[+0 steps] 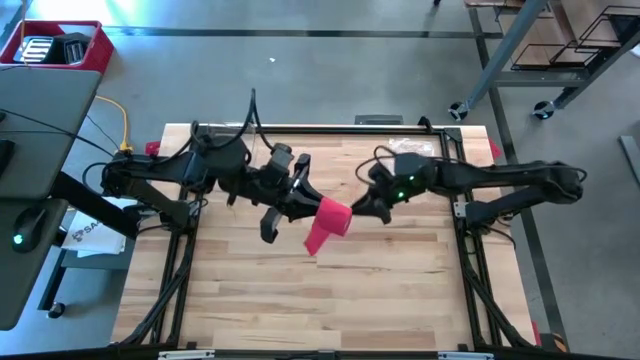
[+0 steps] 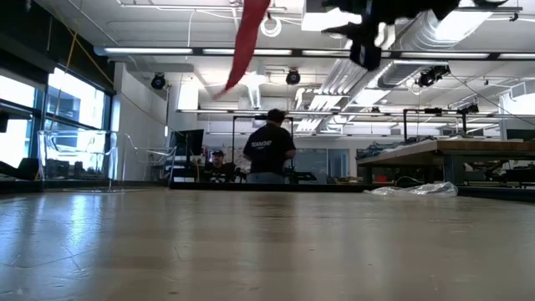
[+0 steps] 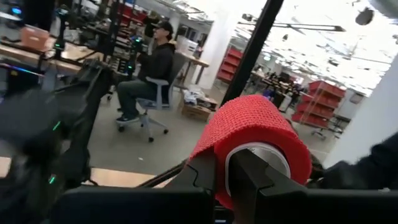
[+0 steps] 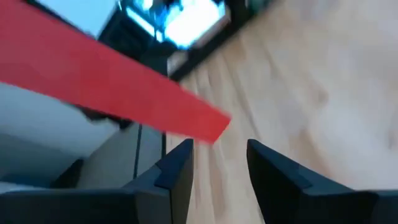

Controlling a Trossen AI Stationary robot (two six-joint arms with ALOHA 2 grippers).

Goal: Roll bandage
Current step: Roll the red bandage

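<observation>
The bandage is a bright red roll (image 1: 335, 215) on a white core, held above the middle of the table. Its loose tail (image 1: 317, 240) hangs down from the roll and shows as a red strip (image 2: 242, 42) at the top of the low view. My left gripper (image 1: 312, 207) is shut on the roll (image 3: 255, 143). My right gripper (image 1: 366, 208) stands open just to the right of the roll, clear of the table. In its wrist view the tail's free end (image 4: 202, 123) lies just beyond its open fingers (image 4: 217, 155) and touches neither. My left gripper holds the roll at the rim of one end (image 3: 221, 167). One finger (image 3: 202, 177) lies outside the red wall and the other (image 3: 255, 180) lies over the white core's end, coming level from the table's left. The roll is lifted clear, and its tail hangs slack below.
A crinkled clear plastic bag (image 1: 400, 148) lies at the table's far edge, seen also as the bag (image 2: 414, 190) in the low view. Bare wooden tabletop (image 1: 320, 300) stretches toward the near edge. People (image 2: 269, 150) are in the room beyond the table.
</observation>
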